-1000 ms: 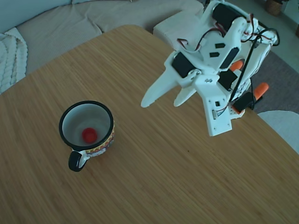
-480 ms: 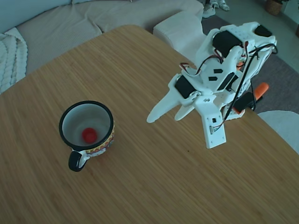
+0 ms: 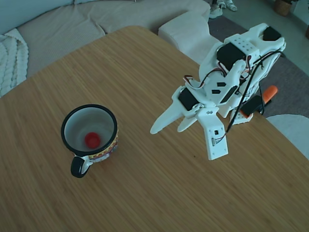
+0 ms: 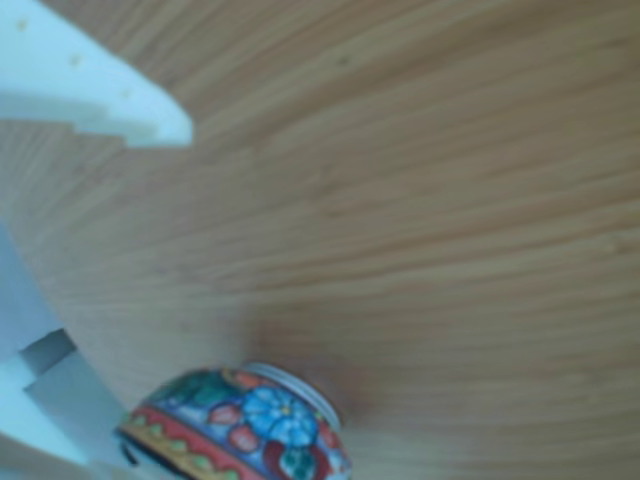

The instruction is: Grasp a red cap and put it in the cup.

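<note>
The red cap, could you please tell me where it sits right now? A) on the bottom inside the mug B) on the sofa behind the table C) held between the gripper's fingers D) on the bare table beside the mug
A: in the fixed view the red cap lies on the white floor inside the mug, while the gripper hangs empty and open well to the right.

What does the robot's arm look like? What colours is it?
In the fixed view, the arm is chunky white plastic with black motor blocks set into it. Thin black, red and white cables loop along it. The gripper has two flat, pointed white fingers, like a beak. Orange clamp handles show behind its base.
</note>
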Controlling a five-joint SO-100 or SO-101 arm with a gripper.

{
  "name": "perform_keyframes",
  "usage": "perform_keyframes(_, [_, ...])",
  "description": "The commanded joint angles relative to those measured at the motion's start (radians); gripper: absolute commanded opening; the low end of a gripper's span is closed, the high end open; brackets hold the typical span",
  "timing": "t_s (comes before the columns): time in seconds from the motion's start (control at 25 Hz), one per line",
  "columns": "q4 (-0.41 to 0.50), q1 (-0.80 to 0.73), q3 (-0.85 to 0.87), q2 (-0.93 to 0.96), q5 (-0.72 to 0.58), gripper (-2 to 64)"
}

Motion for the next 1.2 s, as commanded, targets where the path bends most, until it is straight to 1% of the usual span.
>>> perform_keyframes(0.0, [-0.015,-0.002,-0.017,0.020,-0.005,29.4])
perform_keyframes(0.16, [-0.018,-0.002,-0.025,0.020,-0.008,4.4])
perform_keyframes(0.2, [-0.018,-0.002,-0.025,0.020,-0.008,0.1])
perform_keyframes(0.24, [-0.018,-0.002,-0.023,0.021,-0.008,-0.6])
perform_keyframes(0.48, [-0.020,-0.002,0.005,0.021,-0.008,0.4])
perform_keyframes(0.64, [-0.078,-0.002,0.041,0.021,-0.006,0.4])
perform_keyframes(1.16, [-0.078,0.002,0.041,0.021,0.003,-0.3])
